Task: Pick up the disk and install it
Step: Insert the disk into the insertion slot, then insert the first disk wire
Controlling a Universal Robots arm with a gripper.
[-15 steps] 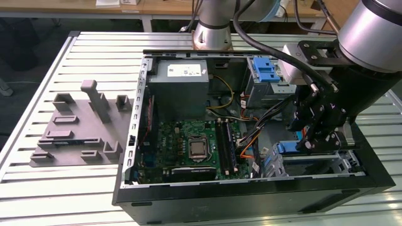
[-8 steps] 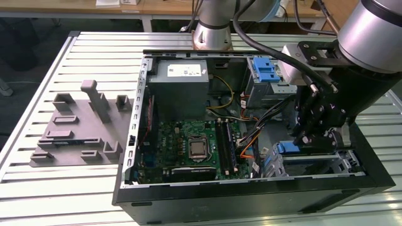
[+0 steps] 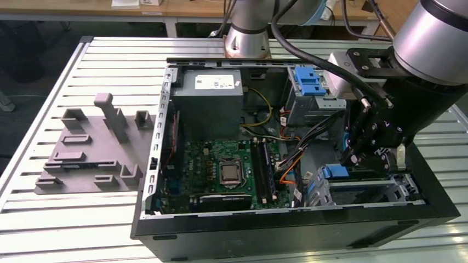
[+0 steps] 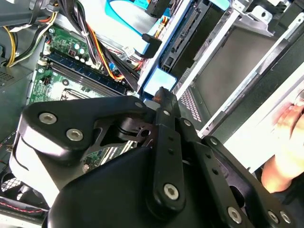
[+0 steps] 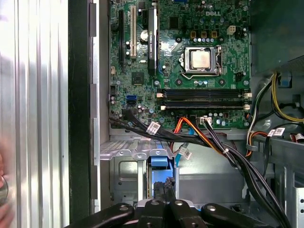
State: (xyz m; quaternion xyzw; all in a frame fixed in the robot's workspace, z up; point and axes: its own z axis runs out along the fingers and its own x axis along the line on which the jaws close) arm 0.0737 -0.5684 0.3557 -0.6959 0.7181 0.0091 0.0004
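The open computer case (image 3: 292,224) lies on a table of pale metal slats (image 3: 109,230), in the centre and right of the exterior view. At the left of that frame a grey plastic fixture (image 3: 91,150) w/ several upright blocks sits on the slats, well apart from the arm. Along the top edge a wooden bench (image 3: 109,8) stands behind the table, and the arm's base (image 3: 247,33) is at top centre.

Inside the case: green motherboard (image 3: 219,175) at lower centre, grey power supply box (image 3: 212,104) above it, a silver cage w/ blue latch (image 3: 310,90) at upper right.

The gripper (image 3: 365,159) hangs at the right of the exterior view, over the drive bay (image 3: 373,189) in the lower right corner of the case. The disk (image 5: 159,178) stands on edge in that bay, at bottom centre of the first wrist view, blue tab uppermost, just below the orange and black cables (image 5: 194,135). The black fingers (image 5: 166,197) sit narrow against the disk's end; if they really clamp it, I cannot tell.

A blurred hand (image 4: 287,142) shows at the right edge of the second wrist view, outside the case.
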